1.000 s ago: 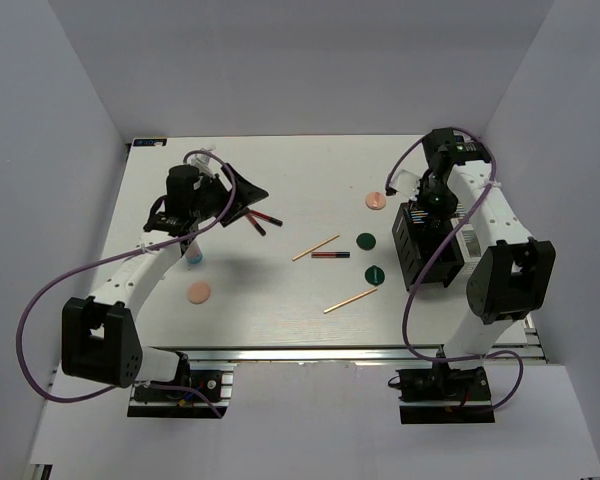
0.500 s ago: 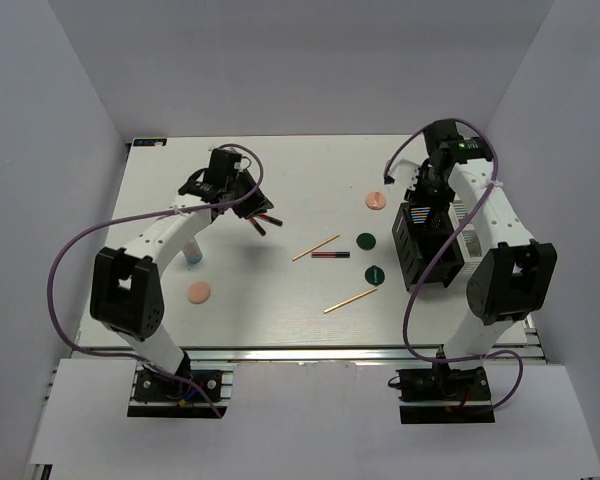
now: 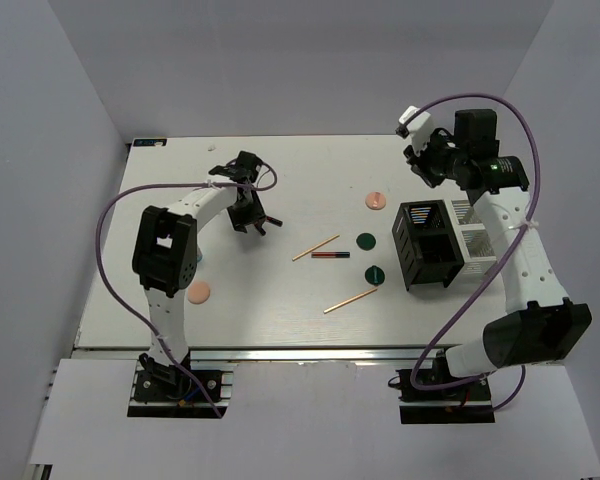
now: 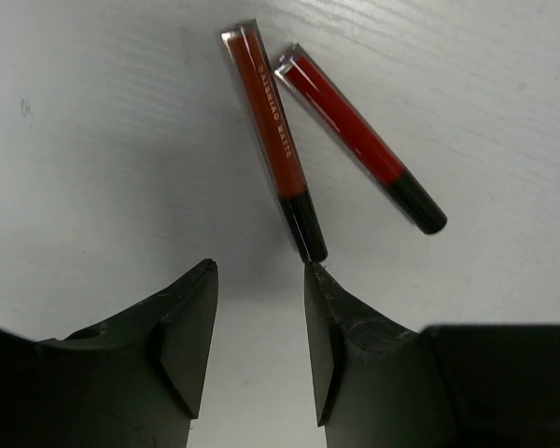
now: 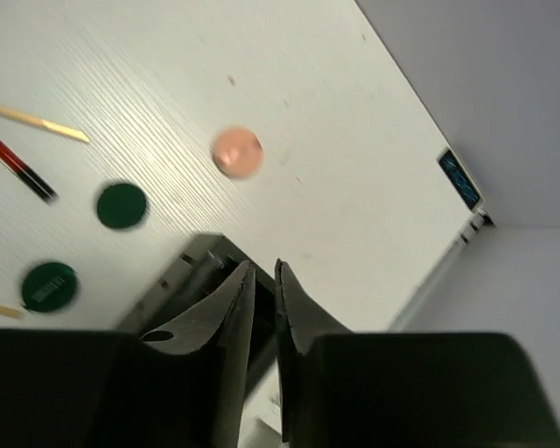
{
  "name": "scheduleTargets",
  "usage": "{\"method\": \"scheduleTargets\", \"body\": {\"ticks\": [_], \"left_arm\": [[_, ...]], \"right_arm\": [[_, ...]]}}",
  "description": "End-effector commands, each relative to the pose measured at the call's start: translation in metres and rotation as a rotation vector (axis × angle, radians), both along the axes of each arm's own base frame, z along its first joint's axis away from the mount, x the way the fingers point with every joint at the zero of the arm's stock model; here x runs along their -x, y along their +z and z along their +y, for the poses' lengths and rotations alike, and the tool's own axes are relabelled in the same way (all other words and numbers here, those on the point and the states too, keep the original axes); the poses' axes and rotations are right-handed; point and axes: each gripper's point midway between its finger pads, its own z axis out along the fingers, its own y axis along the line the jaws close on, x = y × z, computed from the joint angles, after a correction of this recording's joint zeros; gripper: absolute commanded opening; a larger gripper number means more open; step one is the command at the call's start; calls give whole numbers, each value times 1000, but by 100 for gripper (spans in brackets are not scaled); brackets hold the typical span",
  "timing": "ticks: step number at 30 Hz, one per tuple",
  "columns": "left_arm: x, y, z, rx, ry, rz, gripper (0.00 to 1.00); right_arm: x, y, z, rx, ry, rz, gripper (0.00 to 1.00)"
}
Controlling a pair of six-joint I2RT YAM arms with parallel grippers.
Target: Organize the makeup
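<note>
Two dark red tubes with black caps [image 4: 266, 121] [image 4: 350, 131] lie side by side just ahead of my left gripper [image 4: 259, 280], which is open and empty; its right fingertip [image 4: 319, 280] is at the nearer tube's cap. From above, the left gripper [image 3: 248, 215] partly covers them. My right gripper [image 5: 264, 269] is nearly shut and empty, raised above the box's far side [image 3: 420, 165]. A peach disc [image 3: 377, 201], two green discs [image 3: 366, 241] [image 3: 374, 273], two tan sticks [image 3: 315, 248] [image 3: 350, 300], a red-black tube [image 3: 330, 255] and a second peach disc [image 3: 198, 292] lie loose.
The black-and-white compartment box [image 3: 410, 250] stands at the right; the right wrist view shows it [image 5: 182, 280] under my fingers. A small white bottle [image 3: 196, 259] is mostly hidden beside the left arm. White walls enclose the table.
My left gripper has swung forward and down to the two red tubes. My right gripper has lifted up and back from the box.
</note>
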Motion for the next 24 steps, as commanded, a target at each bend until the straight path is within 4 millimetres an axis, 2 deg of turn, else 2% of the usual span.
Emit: {"method": "scheduleTargets", "body": {"ticks": [1,9,13,20,24], "left_arm": [[-16,15,4,-50,-16,-41,52],[-29,0,-1,-47,-11,-37,53],[-22,-16,-1,-55,-10,4,53],[-19,-31,2,-66,3,19,52],[-18,-35,4,-73,5,25,46]], "right_arm": [[-2,9,32,-223,33,22,22],[1,12,43,-280,71,40,22],[1,12,45,-286,76,39,23],[6,9,49,-310,91,59,24],[9,9,50,-316,96,65,24]]}}
